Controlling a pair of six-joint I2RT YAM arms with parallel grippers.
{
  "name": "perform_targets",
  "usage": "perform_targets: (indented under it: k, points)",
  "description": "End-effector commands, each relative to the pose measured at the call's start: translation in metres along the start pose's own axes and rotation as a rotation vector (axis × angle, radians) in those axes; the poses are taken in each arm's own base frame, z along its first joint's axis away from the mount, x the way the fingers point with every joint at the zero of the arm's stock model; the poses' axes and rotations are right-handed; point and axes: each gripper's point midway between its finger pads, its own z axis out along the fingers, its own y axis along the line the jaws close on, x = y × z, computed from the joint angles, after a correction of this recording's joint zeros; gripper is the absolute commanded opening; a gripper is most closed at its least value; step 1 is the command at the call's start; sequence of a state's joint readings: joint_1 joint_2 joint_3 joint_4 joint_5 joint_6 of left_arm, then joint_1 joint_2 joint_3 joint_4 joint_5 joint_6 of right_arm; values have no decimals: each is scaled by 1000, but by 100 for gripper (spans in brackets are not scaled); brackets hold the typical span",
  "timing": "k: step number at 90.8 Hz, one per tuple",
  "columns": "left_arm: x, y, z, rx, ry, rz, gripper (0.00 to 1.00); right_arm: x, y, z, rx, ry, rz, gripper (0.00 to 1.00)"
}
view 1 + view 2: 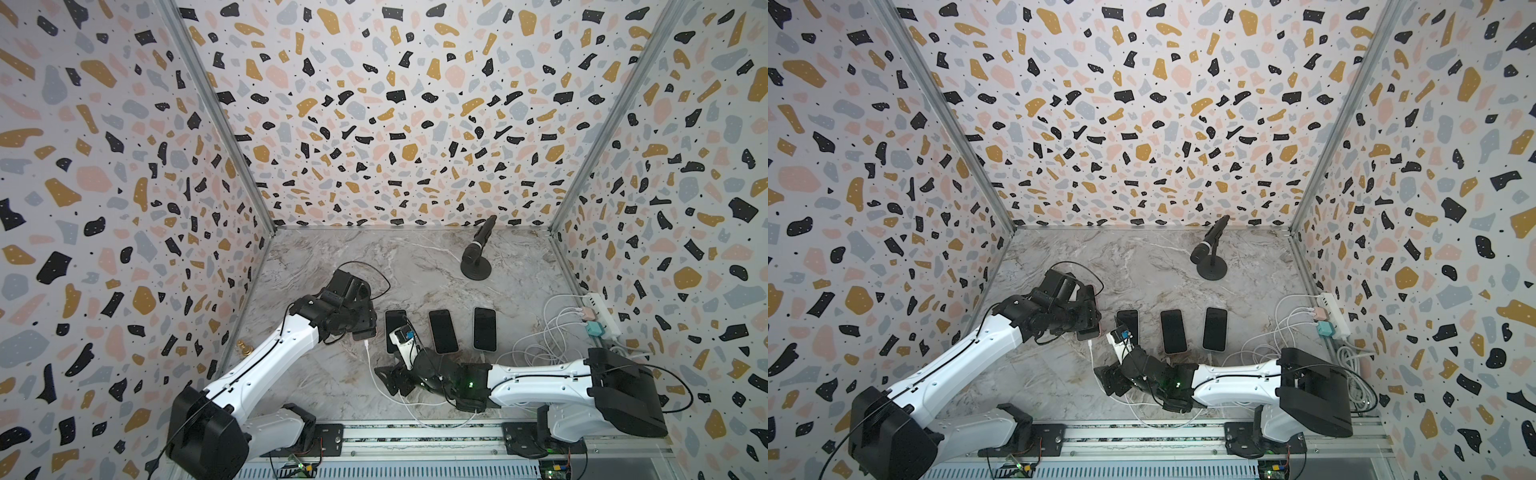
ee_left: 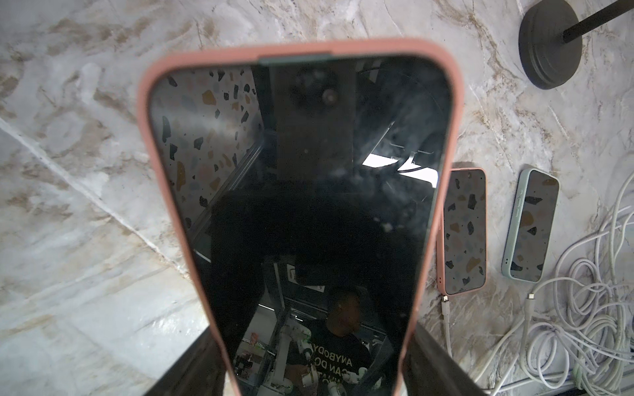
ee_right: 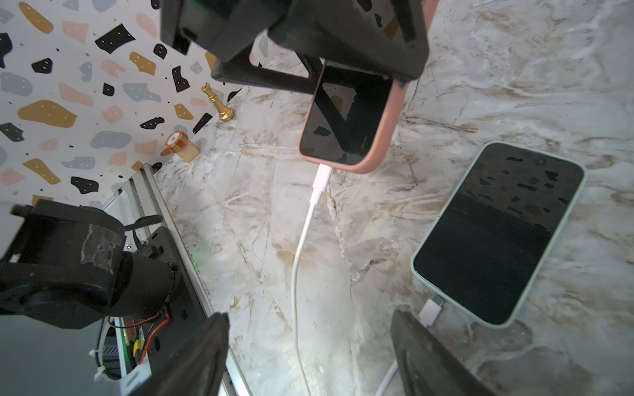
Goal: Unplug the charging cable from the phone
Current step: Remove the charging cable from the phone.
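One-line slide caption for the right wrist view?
Left gripper holds the pink-cased phone, white charging cable plugged in; the open right gripper straddles the cable.

Mirrored white lettering, "ANYBODY CAN DO", stands on a black T-shirt (image 2: 338,364) reflected in the dark screen of the pink-cased phone (image 2: 302,192); the line below it cannot be read

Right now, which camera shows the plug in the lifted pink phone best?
The right wrist view: the plug is close, sharp, seated in the phone. Both top views show it only as a white speck; the left wrist view misses it.
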State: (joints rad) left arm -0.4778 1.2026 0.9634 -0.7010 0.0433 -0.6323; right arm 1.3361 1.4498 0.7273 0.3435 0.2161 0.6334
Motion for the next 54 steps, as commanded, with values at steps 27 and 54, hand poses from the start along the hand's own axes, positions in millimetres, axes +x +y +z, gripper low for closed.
perform_targets:
  k: [27, 54]
  points:
    - [-14, -13, -8, 69, -68, -6, 7, -6, -2, -5, 18, -11, 14, 78]
    - [-14, -14, -6, 78, -73, -18, 7, -17, -5, -13, 34, -58, -3, 79]
